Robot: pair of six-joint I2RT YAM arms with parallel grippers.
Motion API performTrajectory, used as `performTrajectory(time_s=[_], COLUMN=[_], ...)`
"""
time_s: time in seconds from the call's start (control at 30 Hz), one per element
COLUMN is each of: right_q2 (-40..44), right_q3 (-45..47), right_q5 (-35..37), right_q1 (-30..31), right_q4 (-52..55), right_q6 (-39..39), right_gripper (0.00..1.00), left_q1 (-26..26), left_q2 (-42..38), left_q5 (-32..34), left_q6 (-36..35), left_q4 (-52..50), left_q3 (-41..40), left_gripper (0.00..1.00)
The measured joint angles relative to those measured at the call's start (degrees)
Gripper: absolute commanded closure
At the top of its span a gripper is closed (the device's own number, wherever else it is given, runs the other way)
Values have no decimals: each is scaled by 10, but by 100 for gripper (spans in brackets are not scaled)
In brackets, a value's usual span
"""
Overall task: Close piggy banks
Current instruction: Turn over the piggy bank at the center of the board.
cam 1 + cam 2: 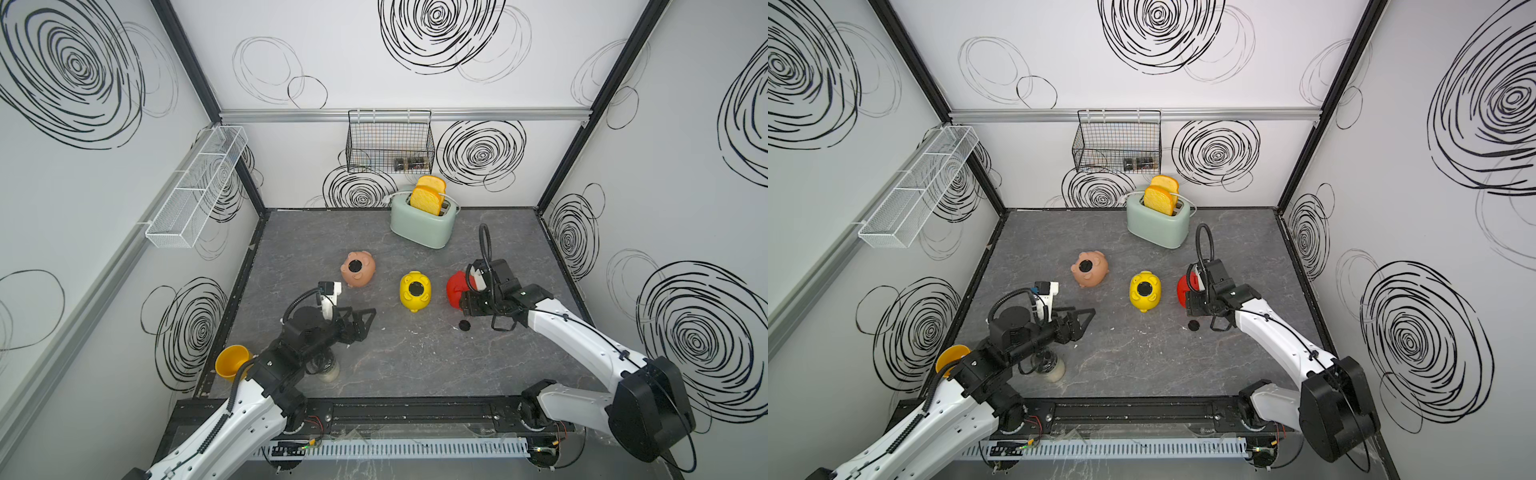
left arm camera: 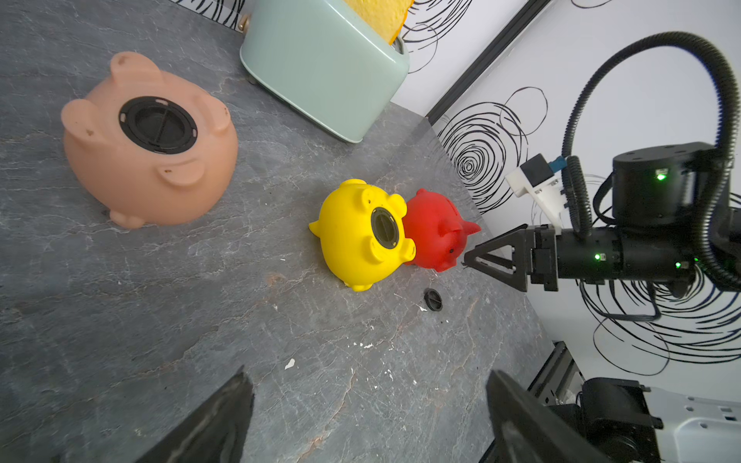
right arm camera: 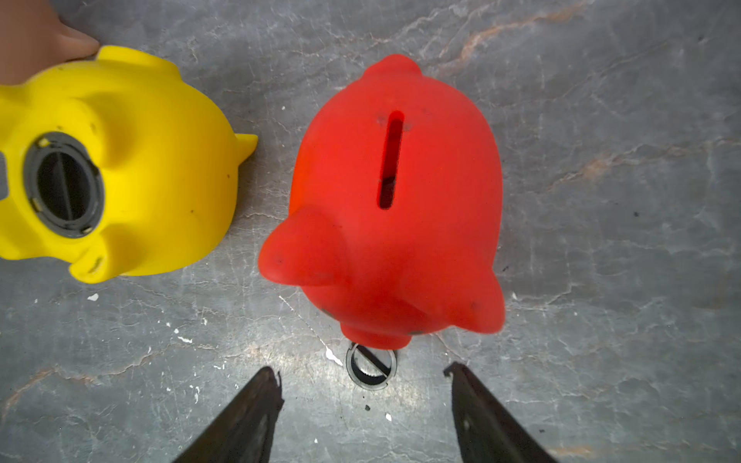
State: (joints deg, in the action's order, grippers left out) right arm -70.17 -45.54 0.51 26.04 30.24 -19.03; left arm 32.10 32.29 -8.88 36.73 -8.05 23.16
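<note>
Mid-frame in both top views, the pink pig (image 1: 358, 269) and yellow pig (image 1: 415, 291) lie belly-up, black plugs seated. To their right the red pig (image 3: 397, 200) stands slot-up, belly unseen, half hidden under the right gripper (image 3: 363, 372), which is spread and empty. A loose cap (image 1: 464, 325) lies just below. At lower left, the left gripper (image 2: 368, 373) gapes wide, empty.

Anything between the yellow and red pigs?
Nothing: only bare table lies between the yellow pig and the red pig, as the right wrist view shows. The loose black plug lies off the red pig's snout, outside that gap.
</note>
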Motion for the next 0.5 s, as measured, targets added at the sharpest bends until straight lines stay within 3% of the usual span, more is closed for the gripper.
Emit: performTrajectory(time_s=[0.5], right_q2=[-110], right_q3=[-37], right_q5=[-6], right_q1=[-55], right_q4=[-53], right_q6=[-19], right_gripper=[41], left_q1=[0], left_q2=[-5], left_q5=[0], left_q6=[-2], left_q4=[-1], left_q3=[0], left_gripper=[6])
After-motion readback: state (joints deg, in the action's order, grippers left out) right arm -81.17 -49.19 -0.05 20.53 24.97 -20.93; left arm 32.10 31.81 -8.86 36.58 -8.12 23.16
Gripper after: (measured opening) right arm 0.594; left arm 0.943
